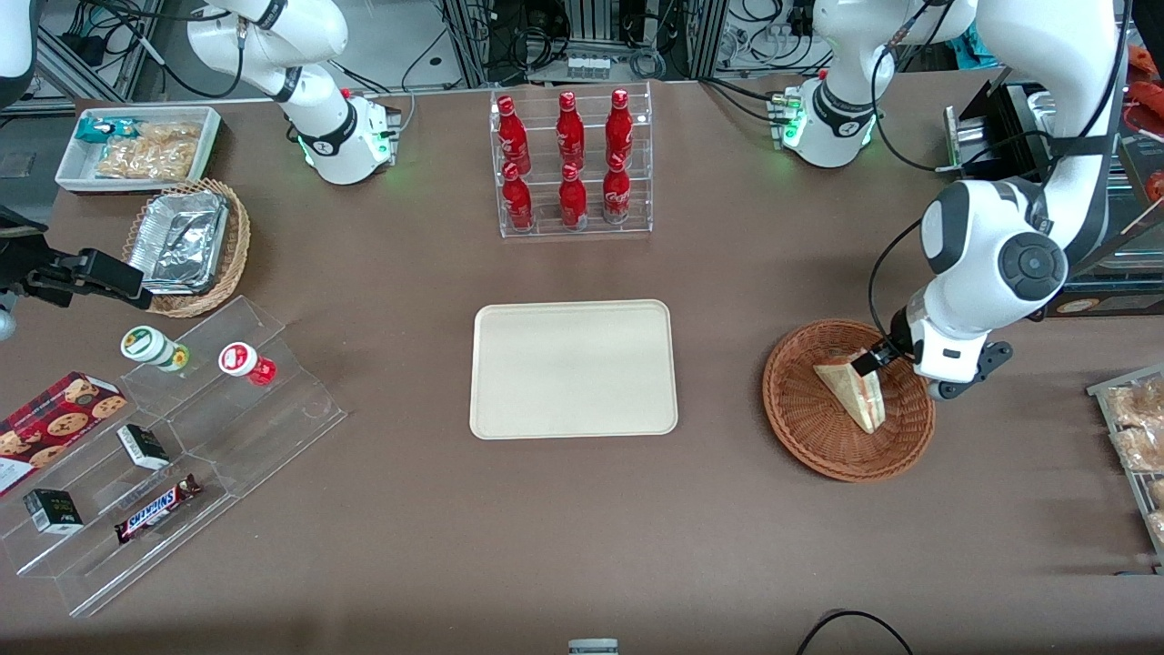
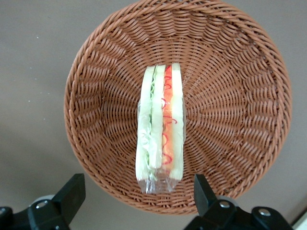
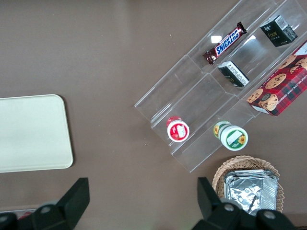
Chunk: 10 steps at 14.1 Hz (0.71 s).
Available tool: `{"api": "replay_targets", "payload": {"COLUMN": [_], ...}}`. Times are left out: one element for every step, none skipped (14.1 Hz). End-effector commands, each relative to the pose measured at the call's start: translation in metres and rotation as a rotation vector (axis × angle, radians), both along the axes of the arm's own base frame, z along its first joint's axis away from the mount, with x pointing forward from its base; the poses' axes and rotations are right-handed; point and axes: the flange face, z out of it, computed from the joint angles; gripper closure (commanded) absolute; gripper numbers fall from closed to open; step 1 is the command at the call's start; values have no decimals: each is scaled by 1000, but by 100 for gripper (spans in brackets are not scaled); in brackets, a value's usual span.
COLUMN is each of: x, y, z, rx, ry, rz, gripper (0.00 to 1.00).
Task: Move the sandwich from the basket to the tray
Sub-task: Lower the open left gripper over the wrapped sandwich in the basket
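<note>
One sandwich sits alone in the reddish-brown basket, standing on its long edge so the filling faces up: pale bread on the outside, green leaves and a red strip down the middle, clear wrap bunched at one end. And right above it hangs the gripper, its two dark fingers spread wide, one to each side of the wedge's wrapped end, neither one touching it. From the front you can see the white wrist of the working arm poised over the basket's rim, a black fingertip just at the sandwich's upper corner.

Over at the middle of the table lies the cream tray, flat, well apart from the basket. Farther from the front camera than the tray stands a clear rack of red bottles, six of them in two rows.

Toward the parked arm's end: a clear stepped display with a Snickers bar, two small pots and dark little boxes, a cookie box beside it, a tan basket with foil trays and a white bin of snacks.
</note>
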Motion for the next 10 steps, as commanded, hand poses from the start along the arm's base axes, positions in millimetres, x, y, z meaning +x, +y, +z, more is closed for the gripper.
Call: {"api": "replay_targets", "payload": {"x": [1,2,4,3,4,6,6,6,6,5], "y": [0,-1,-2,-1,-2,-2,-2,-2,-2,-3], "z": [-19,-27,-31,-39,-44,-49,-54,-58,-60,-64], "rx": [2,1,-1,-2,-2,-5,-8,-10,-11,-9], "ry": [8,9,-3,0,-1,-8,-8,-3,0,10], "rz": [20,21,19,22,24,33,36,39,47,67], "gripper": [0,0,0,0,0,0,0,0,7,31]}}
